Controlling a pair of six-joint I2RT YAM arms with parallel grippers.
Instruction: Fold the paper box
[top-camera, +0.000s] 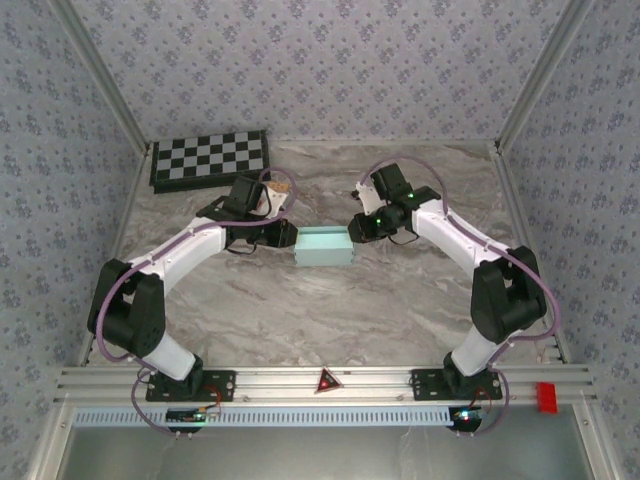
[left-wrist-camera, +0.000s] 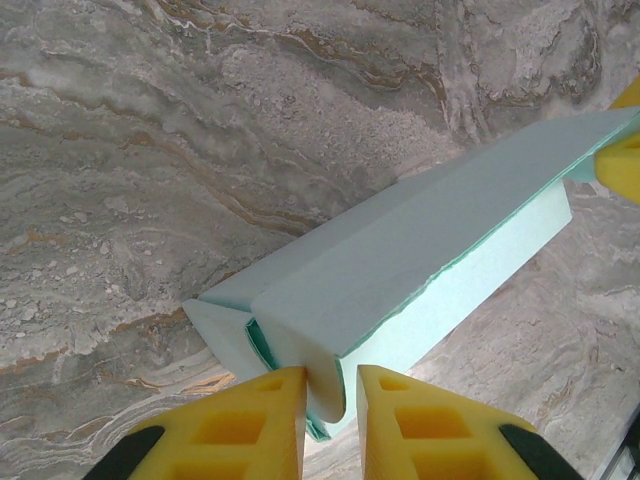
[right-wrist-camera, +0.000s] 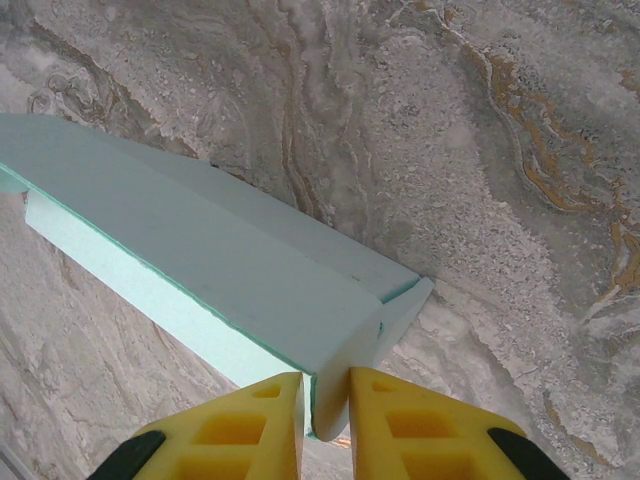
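Box (top-camera: 322, 247): is lying nearer than checkerboard (top-camera: 210, 158), off its right end.
Left gripper (left-wrist-camera: 332, 385): is narrowly pinching box's left end flap.
Right gripper (right-wrist-camera: 327, 388): is narrowly pinching box's right end flap.

Left fingers (left-wrist-camera: 250, 430) and right fingers (right-wrist-camera: 240, 430), facing each other, each pinch the paper box (top-camera: 322, 247).

The top external camera sits high behind the arm bases (top-camera: 190, 385), which line the bottom of its frame, and looks down across the whole grey marble-patterned table (top-camera: 300, 320). Each wrist camera looks down at that tabletop from very close, over its own yellow foam fingers (left-wrist-camera: 245, 430) (right-wrist-camera: 240, 430) at the bottom edge. All three share the pale cyan card box (top-camera: 322, 247) (left-wrist-camera: 420, 250) (right-wrist-camera: 200, 240), which the wrist views face from opposite ends.
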